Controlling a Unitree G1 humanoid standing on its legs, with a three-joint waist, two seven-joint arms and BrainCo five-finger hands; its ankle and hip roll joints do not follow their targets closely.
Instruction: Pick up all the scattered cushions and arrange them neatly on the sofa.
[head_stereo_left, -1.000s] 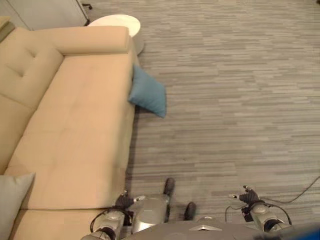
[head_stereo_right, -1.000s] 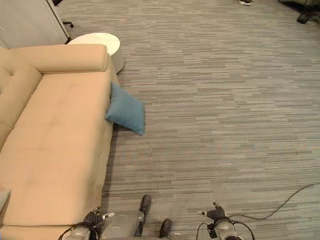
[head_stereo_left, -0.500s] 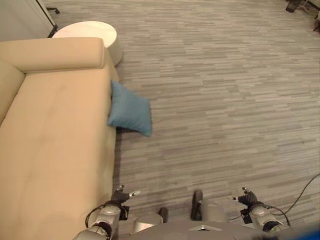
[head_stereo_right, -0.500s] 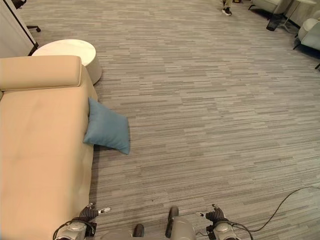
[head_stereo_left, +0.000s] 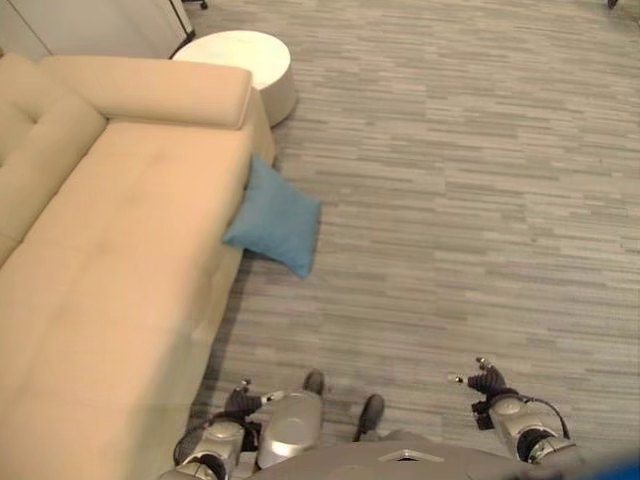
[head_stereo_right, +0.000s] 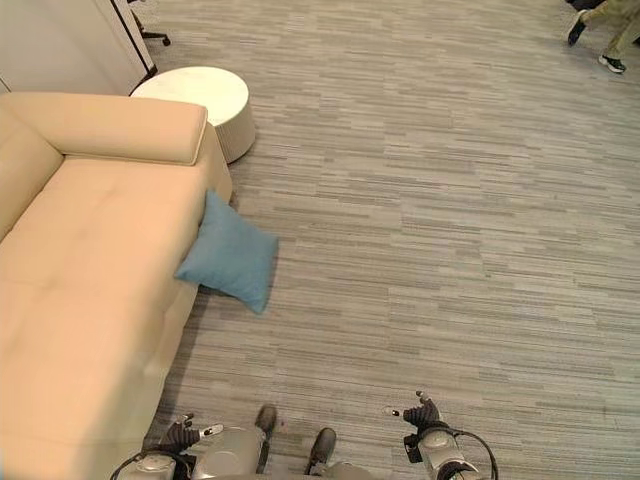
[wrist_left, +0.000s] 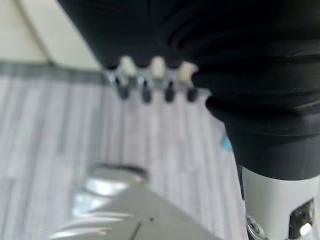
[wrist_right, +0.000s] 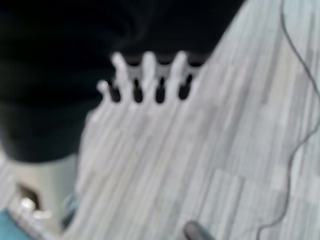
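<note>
- Blue cushion (head_stereo_left: 274, 217) on the floor, leaning against the sofa (head_stereo_left: 110, 250) front.
- Left hand (head_stereo_left: 243, 402) and right hand (head_stereo_left: 487, 382) low, fingers relaxed, holding nothing.

Sofa (head_stereo_left: 120, 250) was matt beige cloth, smooth weave with tufted dimples on the backrest. Blue cushion (head_stereo_left: 275, 218) leaning on the sofa's front edge was matt woven cloth, soft-looking. Round side table (head_stereo_left: 240, 55) past the sofa's armrest had a smooth off-white top, slight sheen. Floor (head_stereo_left: 480, 200) beside the sofa was matt striped grey carpet, low pile.
</note>
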